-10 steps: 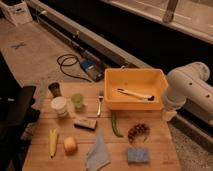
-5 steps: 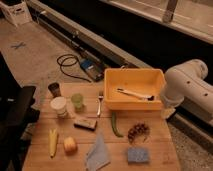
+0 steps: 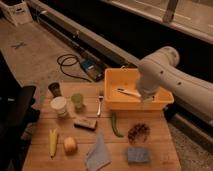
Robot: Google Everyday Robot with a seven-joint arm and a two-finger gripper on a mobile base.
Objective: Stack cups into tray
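No words, labels or numbers can be read on anything here (not even on the pincer point(image 3: 145, 97) over the tray point(image 3: 129, 104)).

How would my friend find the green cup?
On the wooden table, look left of the yellow tray under the robot's hand. Three cups cluster there; the green cup is nearest the tray, pale green, unlike the white cup and dark cup.

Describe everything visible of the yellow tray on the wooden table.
The tray is a deep rectangular yellow-orange bin, plastic-looking, with a flared rim. It stands upright at the table's far-right corner. A pale utensil lies inside. The end effector hangs over its right half, the arm hiding that part.
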